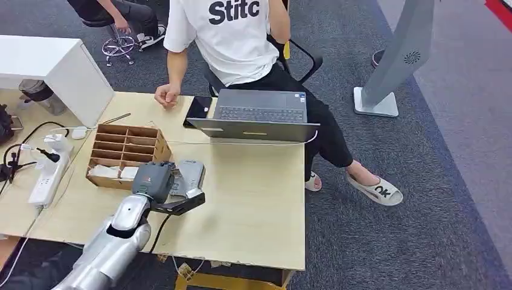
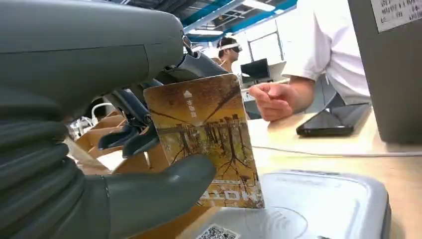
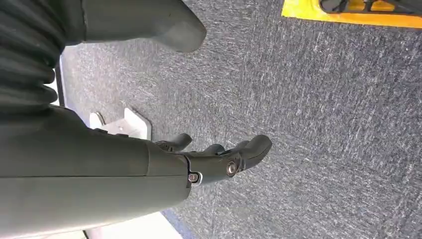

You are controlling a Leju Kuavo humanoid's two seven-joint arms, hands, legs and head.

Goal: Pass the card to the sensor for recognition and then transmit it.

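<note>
My left hand (image 1: 158, 184) hovers over the grey card sensor (image 1: 188, 176) on the table, beside the wooden box. It pinches a card (image 2: 206, 137) with an autumn tree picture between thumb (image 2: 164, 191) and fingers. In the left wrist view the card stands upright just above the sensor's pale top (image 2: 323, 201), its lower edge close to the surface; I cannot tell if it touches. My right hand (image 3: 219, 159) hangs over grey carpet with its fingers apart and nothing in it.
A wooden compartment box (image 1: 127, 154) stands left of the sensor. A person in a white shirt (image 1: 229, 36) sits behind an open laptop (image 1: 256, 115), fist on the table, with a phone (image 1: 198, 110) nearby. A power strip (image 1: 47, 178) and cables lie at the left.
</note>
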